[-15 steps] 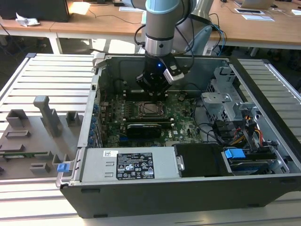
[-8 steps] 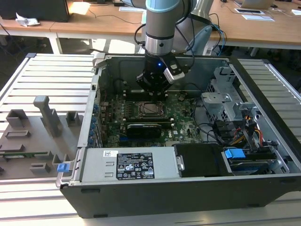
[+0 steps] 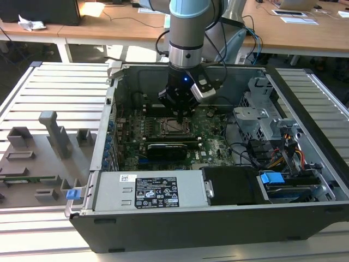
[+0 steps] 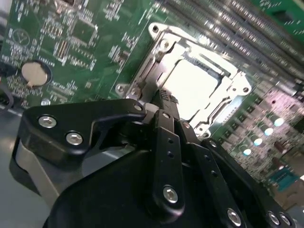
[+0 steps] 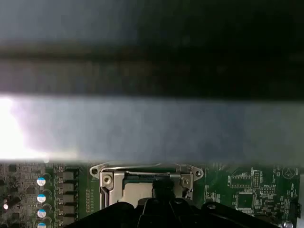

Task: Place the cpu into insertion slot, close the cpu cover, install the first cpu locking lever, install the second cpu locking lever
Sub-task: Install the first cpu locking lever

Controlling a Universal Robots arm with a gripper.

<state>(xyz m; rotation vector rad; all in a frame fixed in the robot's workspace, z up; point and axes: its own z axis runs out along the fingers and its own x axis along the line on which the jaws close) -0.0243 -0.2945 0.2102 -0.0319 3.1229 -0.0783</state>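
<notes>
In the exterior view, the arm reaches down into the open computer case (image 3: 103, 164), with the gripper (image 3: 179, 114) poised directly over the insertion slot (image 3: 173, 126) on the green motherboard (image 3: 212, 150), just above a long black card (image 3: 172, 148). In the second wrist view, the gripper (image 4: 166, 99) has its fingers (image 4: 167, 137) drawn together, gripping nothing, tips at the edge of the cpu cover (image 4: 223, 71), which lies flat around the cpu (image 4: 194, 90) seated in the socket. In the first wrist view, the cover (image 5: 147, 172) lies closed just beyond the gripper body.
</notes>
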